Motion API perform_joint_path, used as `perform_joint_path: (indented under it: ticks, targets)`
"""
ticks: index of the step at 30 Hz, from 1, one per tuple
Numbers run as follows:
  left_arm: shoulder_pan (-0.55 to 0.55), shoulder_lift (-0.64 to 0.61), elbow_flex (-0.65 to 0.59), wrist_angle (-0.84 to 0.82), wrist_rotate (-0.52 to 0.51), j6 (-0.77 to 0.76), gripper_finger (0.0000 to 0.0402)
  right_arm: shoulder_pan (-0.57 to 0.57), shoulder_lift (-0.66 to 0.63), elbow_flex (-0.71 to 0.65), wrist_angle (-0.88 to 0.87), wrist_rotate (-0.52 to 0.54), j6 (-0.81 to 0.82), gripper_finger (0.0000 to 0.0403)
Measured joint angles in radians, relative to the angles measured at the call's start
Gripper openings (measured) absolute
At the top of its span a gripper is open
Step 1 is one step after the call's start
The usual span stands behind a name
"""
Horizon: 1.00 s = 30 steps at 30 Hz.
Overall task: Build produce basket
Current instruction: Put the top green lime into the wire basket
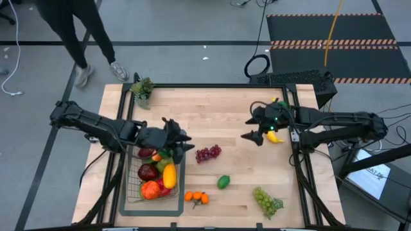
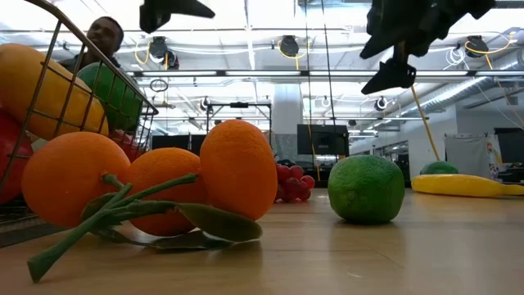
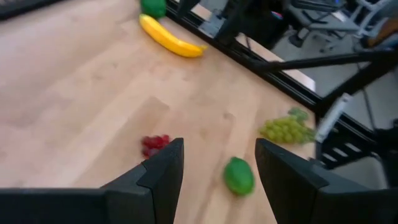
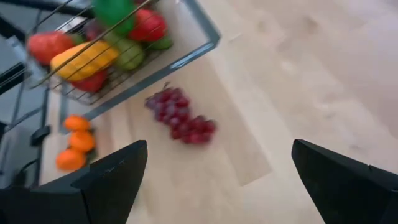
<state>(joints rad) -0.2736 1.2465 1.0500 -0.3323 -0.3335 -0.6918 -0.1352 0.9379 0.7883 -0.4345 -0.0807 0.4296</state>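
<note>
Basket (image 1: 130, 192) sits at the left near corner of the tabletop (image 1: 225, 109), and it's partly loaded: dark red apples, a yellow mango (image 1: 169, 175), something orange-red low in the mesh, green pieces near the top. So I'd call this job a good way in, not finished. Out on the wood we have the purple grapes (image 1: 208, 153) just beside the basket, the oranges (image 1: 196, 197) on their leafy stem by its near right corner, the lime (image 1: 223, 182) a little farther out, the green grapes (image 1: 266, 200) well off toward the right, and the banana (image 1: 275, 136) and another green piece up under the right arm. Left gripper (image 1: 182, 142) hovers over the basket's far right corner, fingers parted partway, nothing between them in its wrist view. Right gripper (image 1: 252, 136) hangs above the middle right of the tabletop, spread wide and empty, looking down toward the purple grapes. By my count six pieces are left to collect.
</note>
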Motion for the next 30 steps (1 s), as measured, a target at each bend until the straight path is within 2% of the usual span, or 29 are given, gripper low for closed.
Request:
perform_joint_path:
  ticks: [5,8,13,19,22,28,30]
  targets:
    - [0.065,-0.004,0.0,0.001,0.001,0.076,0.0198,-0.101,0.0,0.0,0.004,0.0,0.034,0.0393]
    - [0.126,-0.004,-0.001,0.007,0.039,0.128,0.0198,-0.163,0.0,0.0,0.004,-0.002,0.061,0.0393]
    - [0.236,-0.004,-0.001,0.069,0.192,0.191,0.0198,-0.262,0.0,0.021,0.003,-0.002,0.078,0.0393]
    - [0.339,-0.004,-0.001,0.09,0.384,0.339,0.0198,-0.373,0.002,0.07,-0.03,-0.002,0.074,0.0393]
    - [0.377,-0.004,-0.001,0.073,0.431,0.359,0.0198,-0.413,0.007,0.133,-0.096,-0.002,0.007,0.0393]
    - [0.412,-0.004,-0.001,0.048,0.459,0.385,0.0198,-0.484,0.093,0.283,-0.331,0.005,-0.246,0.0393]
    - [0.416,-0.004,-0.001,0.028,0.461,0.384,0.0198,-0.506,0.13,0.316,-0.417,0.041,-0.308,0.0393]
